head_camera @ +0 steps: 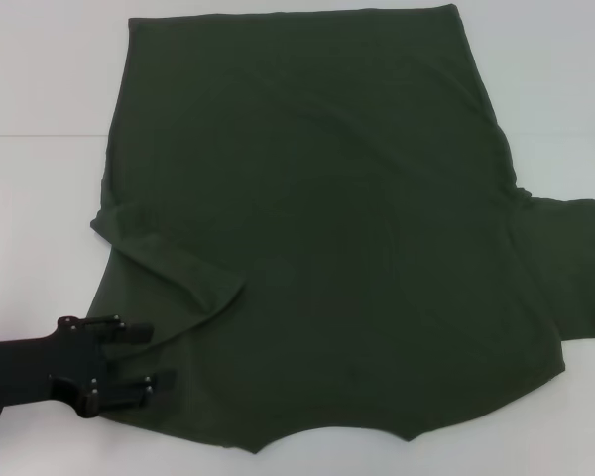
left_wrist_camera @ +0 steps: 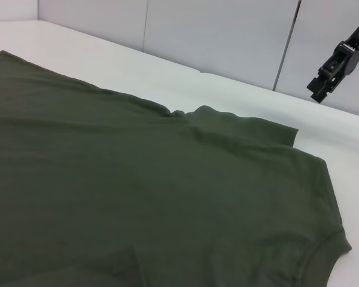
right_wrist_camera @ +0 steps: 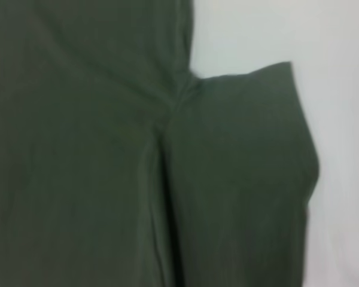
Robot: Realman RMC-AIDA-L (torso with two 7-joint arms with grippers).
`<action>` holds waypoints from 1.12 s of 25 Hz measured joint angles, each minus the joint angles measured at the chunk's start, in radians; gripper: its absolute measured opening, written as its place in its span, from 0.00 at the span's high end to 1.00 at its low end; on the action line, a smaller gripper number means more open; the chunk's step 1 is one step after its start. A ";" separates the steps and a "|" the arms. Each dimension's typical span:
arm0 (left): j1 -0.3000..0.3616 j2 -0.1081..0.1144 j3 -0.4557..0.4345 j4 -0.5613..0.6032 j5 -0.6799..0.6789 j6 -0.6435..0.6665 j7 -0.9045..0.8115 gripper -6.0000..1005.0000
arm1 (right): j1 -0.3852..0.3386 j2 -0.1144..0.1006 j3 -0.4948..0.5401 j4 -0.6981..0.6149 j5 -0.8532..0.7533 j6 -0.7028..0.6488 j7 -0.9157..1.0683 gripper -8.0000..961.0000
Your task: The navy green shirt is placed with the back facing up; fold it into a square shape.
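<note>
Left pincer [head_camera: 159,355] spread at navy green shirt [head_camera: 337,238] near-left edge | right pincer [left_wrist_camera: 338,63] aloft, state unclear | white table [head_camera: 40,79] bare around

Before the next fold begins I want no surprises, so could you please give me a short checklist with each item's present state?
1. Navy green shirt flat on the table: ok.
2. Left sleeve folded in over the body: ok.
3. Right sleeve folded in: not ok, it lies spread out.
4. Left gripper open at the shirt's near-left edge: ok.
5. Right gripper clear above the table: ok; fingers cannot tell.
</note>
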 joint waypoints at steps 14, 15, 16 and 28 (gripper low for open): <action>0.001 0.001 0.000 0.000 0.001 -0.012 0.011 0.30 | 0.023 -0.034 -0.002 0.256 0.002 0.220 0.001 0.03; 0.001 0.001 0.000 0.000 0.001 -0.013 0.011 0.30 | 0.026 -0.035 -0.002 0.270 0.002 0.232 -0.001 0.03; 0.001 0.001 0.000 0.000 0.001 -0.013 0.011 0.30 | 0.029 -0.036 -0.003 0.285 0.002 0.243 -0.003 0.03; 0.001 0.000 0.000 0.000 0.001 -0.016 0.011 0.30 | 0.042 -0.034 -0.015 0.373 0.007 0.340 -0.013 0.04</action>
